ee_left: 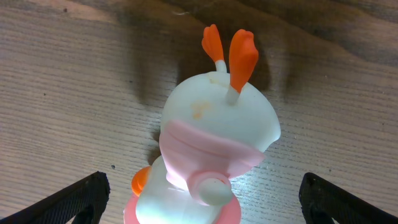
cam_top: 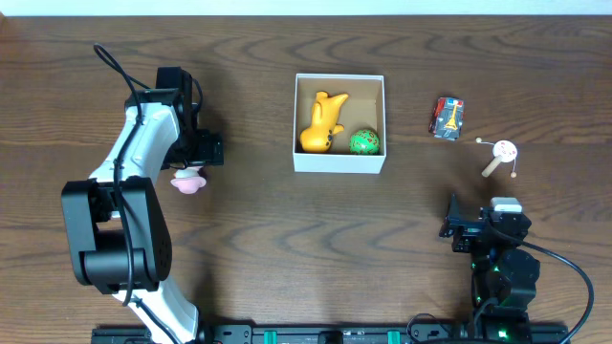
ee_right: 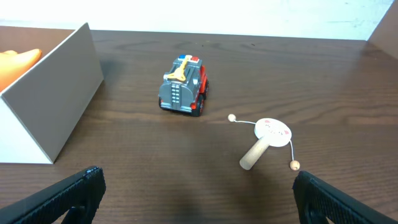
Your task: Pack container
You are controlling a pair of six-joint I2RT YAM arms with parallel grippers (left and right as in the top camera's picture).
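The container (cam_top: 339,161), a square white box with a tan inside, sits at the table's middle back and holds a yellow toy (cam_top: 322,121) and a green ball (cam_top: 364,141). Its white wall (ee_right: 50,106) shows at the left of the right wrist view. A pink and white toy (cam_top: 188,181) with orange feet lies on the table at the left. My left gripper (ee_left: 202,199) is open, its fingers wide on either side of that toy without touching it. My right gripper (ee_right: 198,193) is open over bare table at the front right.
A small red and grey toy truck (cam_top: 448,117) (ee_right: 183,86) lies right of the box. A little wooden pellet drum (cam_top: 500,156) (ee_right: 266,142) with beads on strings lies further right, just ahead of my right gripper.
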